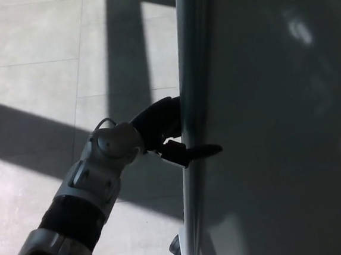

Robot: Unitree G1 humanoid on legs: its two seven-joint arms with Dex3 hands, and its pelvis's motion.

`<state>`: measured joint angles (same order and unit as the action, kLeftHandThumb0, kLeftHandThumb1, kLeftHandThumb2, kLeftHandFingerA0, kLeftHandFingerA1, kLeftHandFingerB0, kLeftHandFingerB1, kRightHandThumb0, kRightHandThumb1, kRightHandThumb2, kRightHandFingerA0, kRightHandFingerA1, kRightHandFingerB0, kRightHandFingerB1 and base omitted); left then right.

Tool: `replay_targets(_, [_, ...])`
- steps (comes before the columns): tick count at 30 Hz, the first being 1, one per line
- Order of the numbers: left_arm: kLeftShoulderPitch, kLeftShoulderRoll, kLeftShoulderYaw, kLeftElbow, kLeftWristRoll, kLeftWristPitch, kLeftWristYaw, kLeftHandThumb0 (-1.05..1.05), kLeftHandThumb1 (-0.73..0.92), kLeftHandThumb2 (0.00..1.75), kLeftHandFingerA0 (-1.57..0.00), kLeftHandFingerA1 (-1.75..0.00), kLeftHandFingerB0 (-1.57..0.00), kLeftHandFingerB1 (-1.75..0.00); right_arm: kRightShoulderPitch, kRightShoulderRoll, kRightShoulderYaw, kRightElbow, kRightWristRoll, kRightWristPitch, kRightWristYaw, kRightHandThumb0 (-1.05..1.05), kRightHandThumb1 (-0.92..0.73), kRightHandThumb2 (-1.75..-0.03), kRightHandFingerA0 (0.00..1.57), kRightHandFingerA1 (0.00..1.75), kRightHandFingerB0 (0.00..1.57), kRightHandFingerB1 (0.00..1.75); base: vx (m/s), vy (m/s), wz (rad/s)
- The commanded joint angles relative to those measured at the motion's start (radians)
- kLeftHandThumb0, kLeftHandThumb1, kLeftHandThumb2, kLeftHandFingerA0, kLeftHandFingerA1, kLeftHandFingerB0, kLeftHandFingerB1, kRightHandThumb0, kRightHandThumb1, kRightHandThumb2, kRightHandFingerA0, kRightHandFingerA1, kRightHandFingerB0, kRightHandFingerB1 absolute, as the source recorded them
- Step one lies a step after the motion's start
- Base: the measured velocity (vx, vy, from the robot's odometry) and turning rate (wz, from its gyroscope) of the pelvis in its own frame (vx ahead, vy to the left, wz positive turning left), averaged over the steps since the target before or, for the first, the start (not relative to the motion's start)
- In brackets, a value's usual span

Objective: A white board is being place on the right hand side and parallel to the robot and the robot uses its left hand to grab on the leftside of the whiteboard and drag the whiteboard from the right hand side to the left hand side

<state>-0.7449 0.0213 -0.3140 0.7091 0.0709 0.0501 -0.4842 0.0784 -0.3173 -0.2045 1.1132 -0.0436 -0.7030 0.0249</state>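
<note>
One dark fingertip (207,152) lies flat across the front face of the whiteboard (278,124), reaching past the edge frame, while the other fingers disappear behind that frame, so the left hand (165,131) looks wrapped around the board's left edge (187,102) in a pinch from both sides; how firmly it bites cannot be read from this view. Behind the hand, the grey wrist housing (110,153) and the black-sleeved forearm (71,222) angle down toward the lower left corner. The whiteboard fills the right half of the head view, standing upright with its pale metal frame running top to bottom near the middle, and a small dark fitting (175,246) shows at its foot, perhaps part of a stand. The tiled floor (35,85) to the left is striped with sunlight and shadow. The right hand is nowhere in the picture. The board is probably stiff and fairly heavy, with a slick writing surface that offers a finger little friction, so the rigid frame is the sensible place to hold. A steady sideways pull at this mid height should drag it left without tipping or twisting it.
</note>
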Motion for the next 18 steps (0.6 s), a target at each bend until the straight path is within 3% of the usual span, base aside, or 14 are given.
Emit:
replay_targets(1, [0.048, -0.051, -0.003, -0.009, 0.057, -0.059, 0.139, -0.44, 0.60, 0.58, -0.94, -0.52, -0.40, -0.35, 0.006, -0.008, -0.001, 0.009, 0.009, -0.018, -0.004, -0.77, -0.60, -1.04, 0.61, 0.77, 0.39, 0.61, 0.00, 0.000, 0.00])
replay_targets(3, [0.062, -0.062, -0.005, -0.017, 0.077, -0.066, 0.186, -0.36, 0.63, 0.60, -1.00, -0.55, -0.47, -0.36, 0.005, -0.010, -0.003, 0.008, 0.012, -0.014, -0.002, -0.77, -0.60, -1.04, 0.61, 0.77, 0.39, 0.61, 0.00, 0.000, 0.00])
replay_targets(4, [0.068, -0.067, -0.004, -0.023, 0.080, -0.062, 0.199, -0.27, 0.68, 0.61, -1.02, -0.68, -0.55, -0.38, 0.005, -0.011, -0.003, 0.008, 0.012, -0.013, 0.000, -0.79, -0.79, -0.63, 0.63, 0.74, 0.42, 0.51, 0.00, 0.000, 0.00])
replay_targets(5, [0.071, -0.070, -0.004, -0.026, 0.082, -0.060, 0.206, -0.27, 0.68, 0.61, -1.02, -0.68, -0.55, -0.38, 0.005, -0.011, -0.003, 0.008, 0.012, -0.013, 0.000, -0.79, -0.79, -0.63, 0.63, 0.74, 0.42, 0.51, 0.00, 0.000, 0.00])
replay_targets(6, [0.073, -0.073, 0.000, -0.028, 0.077, -0.056, 0.203, -0.24, 0.71, 0.62, -1.02, -0.80, -0.63, -0.40, 0.005, -0.014, -0.004, 0.010, 0.013, -0.011, 0.004, -0.80, -0.79, -0.63, 0.64, 0.73, 0.41, 0.50, 0.00, 0.000, 0.00])
replay_targets(7, [0.074, -0.073, 0.007, -0.024, 0.068, -0.060, 0.199, -0.23, 0.74, 0.62, -0.96, -0.88, -0.81, -0.48, 0.005, -0.016, -0.003, 0.009, 0.012, -0.010, 0.004, -0.81, -0.78, -0.63, 0.66, 0.73, 0.42, 0.50, 0.00, 0.000, 0.00])
replay_targets(9, [0.082, -0.082, 0.033, -0.024, 0.044, -0.058, 0.204, -0.20, 0.73, 0.61, -0.94, -0.90, -0.87, -0.51, 0.004, -0.021, 0.002, 0.008, 0.004, -0.012, -0.001, -0.80, -0.78, -0.63, 0.66, 0.73, 0.42, 0.51, 0.00, 0.000, 0.00])
replay_targets(18, [0.126, -0.044, 0.072, -0.091, 0.032, -0.055, 0.187, -0.19, 0.73, 0.61, -0.95, -0.91, -0.80, -0.54, -0.001, -0.020, 0.014, 0.010, -0.010, -0.024, -0.007, -0.79, -0.78, -0.64, 0.64, 0.76, 0.40, 0.52, 0.00, 0.000, 0.00])
